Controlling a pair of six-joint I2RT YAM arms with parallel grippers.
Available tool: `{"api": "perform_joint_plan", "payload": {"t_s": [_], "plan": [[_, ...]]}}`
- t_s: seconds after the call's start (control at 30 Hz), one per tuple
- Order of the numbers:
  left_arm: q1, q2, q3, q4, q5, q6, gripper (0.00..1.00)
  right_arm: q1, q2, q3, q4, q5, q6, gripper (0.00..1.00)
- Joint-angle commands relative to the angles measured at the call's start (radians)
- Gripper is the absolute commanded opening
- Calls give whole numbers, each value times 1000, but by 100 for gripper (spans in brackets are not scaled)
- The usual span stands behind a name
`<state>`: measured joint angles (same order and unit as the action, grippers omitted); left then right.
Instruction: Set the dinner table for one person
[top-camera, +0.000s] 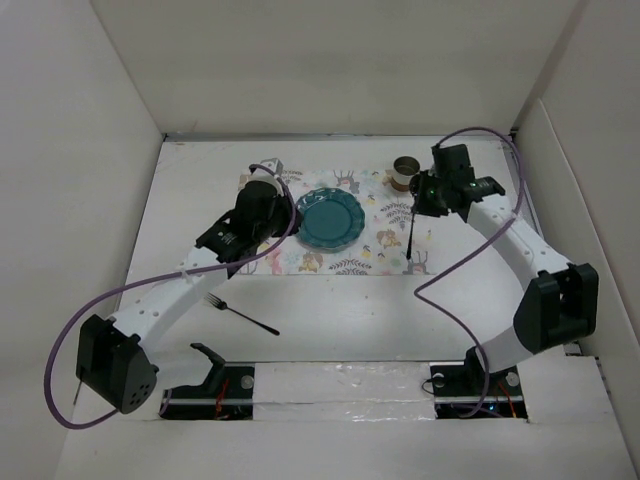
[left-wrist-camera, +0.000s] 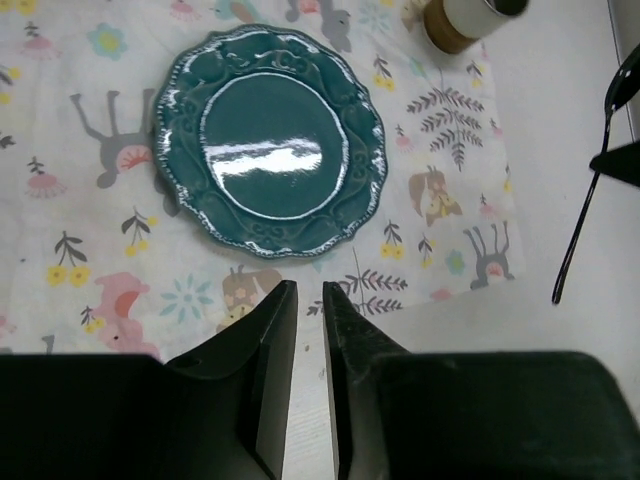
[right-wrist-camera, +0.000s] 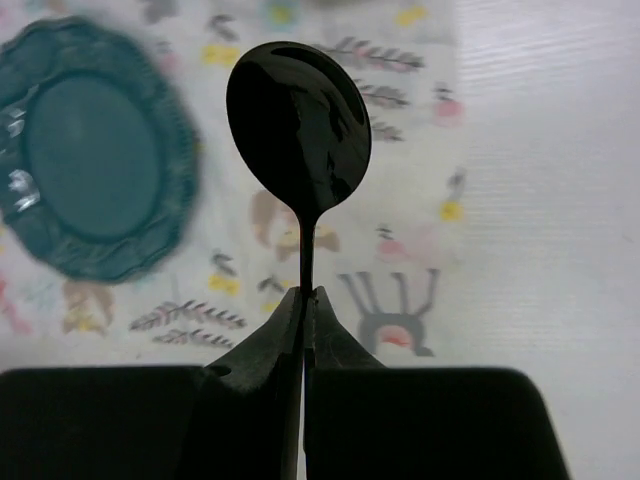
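Observation:
A teal plate (top-camera: 330, 218) lies in the middle of the floral placemat (top-camera: 375, 240) on the white dinner table (top-camera: 350, 320). My left gripper (top-camera: 272, 232) hovers at the plate's near left; in the left wrist view its jaws (left-wrist-camera: 309, 292) are empty with a narrow gap, just short of the plate (left-wrist-camera: 270, 140). My right gripper (top-camera: 418, 205) is shut on the handle of a black spoon (top-camera: 411, 240), which hangs over the mat's right part. In the right wrist view the spoon's bowl (right-wrist-camera: 300, 120) stands up from the shut gripper (right-wrist-camera: 303, 295).
A brown and white cup (top-camera: 405, 173) stands at the mat's far right corner. A black fork (top-camera: 240, 313) lies on the bare table, near left of the mat. White walls enclose the table.

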<state>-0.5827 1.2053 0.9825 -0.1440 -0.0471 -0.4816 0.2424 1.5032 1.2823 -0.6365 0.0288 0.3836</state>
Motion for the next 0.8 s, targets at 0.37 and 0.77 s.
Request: {"api": "perform_joint_plan", "payload": {"t_s": [0.37,0.77], "plan": [[80,-64,19,-242,-212,-253,10,103,468,314,83,-103,-69,0],[136,-101,5,-373,-175,-322,7,84,594,370,97,-56,-38,13]]}}
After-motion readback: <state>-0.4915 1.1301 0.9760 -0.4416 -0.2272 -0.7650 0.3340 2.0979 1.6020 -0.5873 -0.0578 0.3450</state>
